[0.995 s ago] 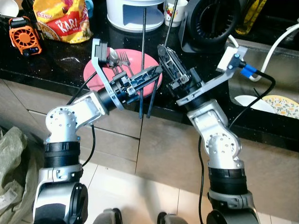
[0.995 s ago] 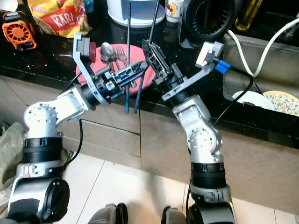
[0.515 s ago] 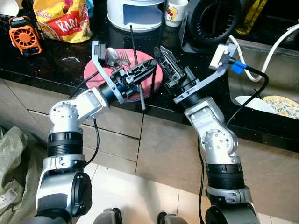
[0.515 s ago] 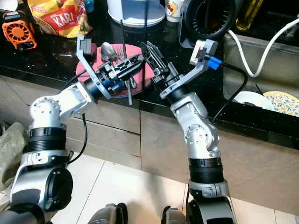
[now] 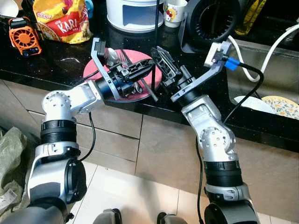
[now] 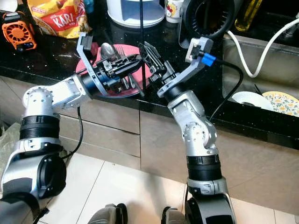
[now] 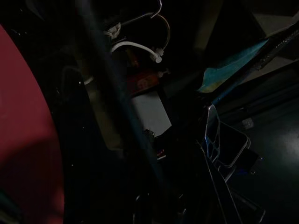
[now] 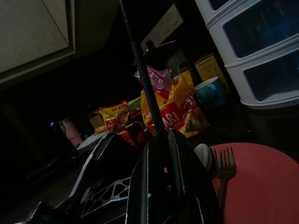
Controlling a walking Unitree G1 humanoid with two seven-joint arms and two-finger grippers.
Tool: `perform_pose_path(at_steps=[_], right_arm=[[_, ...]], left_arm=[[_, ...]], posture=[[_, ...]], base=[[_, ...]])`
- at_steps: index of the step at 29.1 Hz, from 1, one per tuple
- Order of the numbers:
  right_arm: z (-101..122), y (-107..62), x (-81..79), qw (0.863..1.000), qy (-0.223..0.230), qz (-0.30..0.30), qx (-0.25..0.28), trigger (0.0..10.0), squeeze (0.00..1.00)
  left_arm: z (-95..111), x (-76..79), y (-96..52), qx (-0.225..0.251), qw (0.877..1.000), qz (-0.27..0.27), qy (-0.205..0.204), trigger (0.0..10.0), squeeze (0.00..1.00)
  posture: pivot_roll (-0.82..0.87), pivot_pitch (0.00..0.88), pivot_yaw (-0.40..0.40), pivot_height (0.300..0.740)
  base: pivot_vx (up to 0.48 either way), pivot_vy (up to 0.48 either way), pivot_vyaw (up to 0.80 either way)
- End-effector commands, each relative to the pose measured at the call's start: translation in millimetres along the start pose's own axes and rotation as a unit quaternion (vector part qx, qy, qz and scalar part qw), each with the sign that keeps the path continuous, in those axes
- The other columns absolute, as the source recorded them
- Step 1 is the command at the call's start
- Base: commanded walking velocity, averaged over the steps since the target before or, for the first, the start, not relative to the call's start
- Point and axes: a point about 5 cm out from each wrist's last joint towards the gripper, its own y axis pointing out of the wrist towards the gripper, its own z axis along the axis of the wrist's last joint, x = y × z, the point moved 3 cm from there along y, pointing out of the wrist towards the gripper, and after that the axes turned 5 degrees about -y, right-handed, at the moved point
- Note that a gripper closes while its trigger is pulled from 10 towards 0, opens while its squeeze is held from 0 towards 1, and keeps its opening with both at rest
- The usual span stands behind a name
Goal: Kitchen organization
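Observation:
A pink plate (image 5: 92, 71) lies near the front edge of the black counter, with a spoon (image 5: 112, 55) and a fork (image 5: 124, 57) on it. My left gripper (image 5: 145, 70) hovers over the plate, shut on a dark chopstick (image 5: 149, 91) that slants down past the counter edge. Just right of it, my right gripper (image 5: 159, 53) is shut on a second dark chopstick (image 8: 145, 79), which it holds upright. The right wrist view shows both fingers (image 8: 140, 186) pressed on that stick. In the left wrist view, which is dark, the plate (image 7: 28, 140) is at one side.
Behind the plate stand a white drawer unit (image 5: 135, 14), a mug (image 5: 175, 11) and a black appliance (image 5: 212, 21). A snack bag (image 5: 63, 18) and an orange gadget (image 5: 24, 35) are far left. The sink at right holds a patterned plate (image 5: 280, 105). Cabinet fronts lie below.
Both grippers have moved slightly down and in over the plate. The left gripper held its stick hanging straight down; now that stick is slanting. The right stick stays upright.

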Motion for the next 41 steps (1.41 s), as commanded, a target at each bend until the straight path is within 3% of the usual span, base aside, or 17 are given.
perform_pose_path(at_steps=[1, 12, 13, 14, 19, 21, 22, 23, 24, 25, 27, 28, 34, 35, 41], right_arm=[[25.2, -24.0, 28.9, 0.996, -0.029, -0.058, 0.058, 0.0, 0.0], [28.4, -24.6, 36.2, 0.994, -0.036, -0.082, 0.068, 0.0, 0.0], [28.1, -24.4, 36.6, 0.994, -0.037, -0.083, 0.067, 0.0, 0.0], [27.9, -24.2, 36.7, 0.994, -0.037, -0.084, 0.067, 0.0, 0.0], [27.6, -24.0, 36.7, 0.994, -0.038, -0.084, 0.066, 0.0, 0.0], [27.5, -23.8, 36.4, 0.994, -0.04, -0.083, 0.065, 0.0, 0.0], [27.5, -23.8, 36.4, 0.994, -0.04, -0.083, 0.065, 0.0, 0.0], [27.7, -23.9, 36.3, 0.994, -0.041, -0.083, 0.065, 0.0, 0.0], [27.7, -23.9, 36.3, 0.994, -0.041, -0.083, 0.065, 0.0, 0.0], [28.4, -23.9, 36.6, 0.993, -0.041, -0.084, 0.065, 0.0, 0.0], [28.9, -24.0, 37.0, 0.993, -0.042, -0.084, 0.066, 0.0, 0.0], [29.2, -23.7, 37.4, 0.993, -0.042, -0.085, 0.066, 0.0, 0.0], [30.9, -22.7, 39.3, 0.993, -0.045, -0.088, 0.071, 0.0, 0.0], [33.3, -23.1, 42.1, 0.991, -0.05, -0.095, 0.074, 0.0, 0.0], [39.9, -24.4, 48.6, 0.989, -0.06, -0.108, 0.083, 0.0, 0.0]], left_arm=[[105.7, -4.0, -94.1, 0.355, 0.932, 0.046, 0.062, 10.0, 0.0], [105.3, -13.8, -97.4, 0.351, 0.932, 0.072, 0.06, 10.0, 0.0], [107.7, -15.0, -100.6, 0.36, 0.928, 0.077, 0.062, 4.1, 0.0], [109.3, -17.7, -103.8, 0.368, 0.925, 0.082, 0.056, 0.0, 0.0], [111.2, -22.2, -108.4, 0.38, 0.919, 0.096, 0.052, 0.0, 0.0], [114.6, -31.1, -117.8, 0.404, 0.906, 0.12, 0.038, 0.0, 0.0], [114.6, -31.1, -117.8, 0.404, 0.906, 0.12, 0.038, 0.0, 0.0], [114.4, -33.6, -119.8, 0.404, 0.905, 0.13, 0.039, 5.0, 0.0], [114.4, -33.6, -119.8, 0.404, 0.905, 0.13, 0.039, 5.0, 0.0], [113.1, -35.9, -118.9, 0.396, 0.904, 0.149, 0.053, 10.0, 0.0], [110.9, -36.9, -116.4, 0.388, 0.907, 0.152, 0.055, 10.0, 0.0], [109.5, -36.9, -114.3, 0.381, 0.91, 0.151, 0.057, 10.0, 1.0], [107.0, -32.2, -109.8, 0.367, 0.917, 0.142, 0.066, 10.0, 1.0], [106.4, -31.4, -109.5, 0.361, 0.918, 0.145, 0.073, 10.0, 0.0], [107.5, -28.1, -112.8, 0.362, 0.917, 0.147, 0.086, 10.0, 0.0]], posture=[[0.06, 0.163, -0.016, 0.74], [0.07, 0.16, -0.017, 0.74], [0.07, 0.16, -0.018, 0.74], [0.07, 0.159, -0.018, 0.74], [0.07, 0.158, -0.02, 0.74], [0.06, 0.156, -0.02, 0.74], [0.06, 0.156, -0.02, 0.74], [0.06, 0.156, -0.021, 0.74], [0.06, 0.156, -0.021, 0.74], [0.06, 0.156, -0.021, 0.74], [0.07, 0.156, -0.021, 0.74], [0.07, 0.155, -0.019, 0.74], [0.07, 0.154, -0.016, 0.74], [0.07, 0.152, -0.016, 0.74], [0.07, 0.149, -0.018, 0.74]], base=[[0.0, 0.0, 0.0], [0.0, 0.0, 0.0], [0.0, 0.0, 0.0], [0.0, 0.0, 0.0], [0.0, 0.0, 0.0], [0.0, 0.0, 0.0], [0.0, 0.0, 0.0], [0.0, 0.0, 0.0], [0.0, 0.0, 0.0], [0.0, 0.0, 0.0], [0.0, 0.0, 0.0], [0.0, 0.0, 0.0], [0.0, 0.0, 0.0], [0.0, 0.0, 0.0], [0.0, 0.0, 0.0]])
